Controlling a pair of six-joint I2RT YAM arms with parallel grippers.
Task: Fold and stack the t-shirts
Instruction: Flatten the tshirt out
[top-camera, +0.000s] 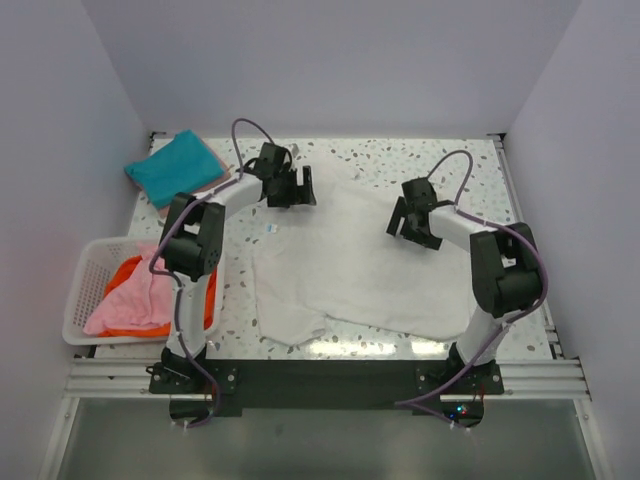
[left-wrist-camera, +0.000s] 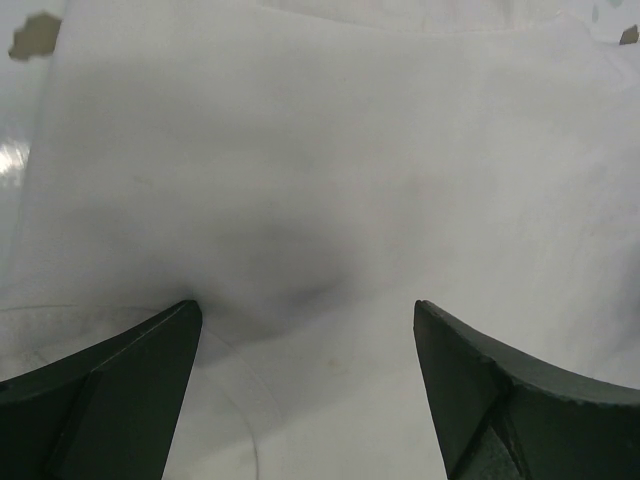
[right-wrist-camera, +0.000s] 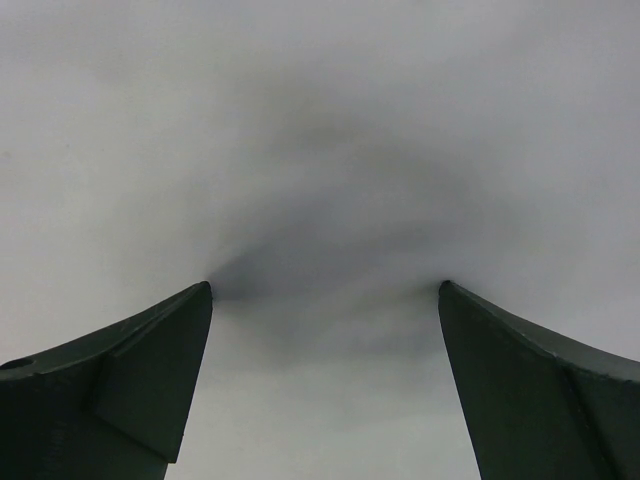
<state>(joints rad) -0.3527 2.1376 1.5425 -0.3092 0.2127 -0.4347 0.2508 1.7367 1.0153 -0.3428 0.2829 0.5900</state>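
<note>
white t-shirt (top-camera: 350, 260) lies spread flat in the middle of the table (top-camera: 400, 160), and you have both arms over its far half. left gripper (top-camera: 292, 188) is at its far-left edge and right gripper (top-camera: 412, 228) toward its far right, each with fingers wide apart, tips down at the cloth, holding nothing. teal t-shirt (top-camera: 175, 167) sits folded on a brown one at the far-left corner; pink t-shirt (top-camera: 135, 300) and orange t-shirt (top-camera: 125, 272) are heaped in the basket (top-camera: 82, 290) on your left.

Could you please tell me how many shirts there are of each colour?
White shirt: 1
Teal shirt: 1
Pink shirt: 1
Orange shirt: 1
Brown shirt: 1
Total: 5
</note>
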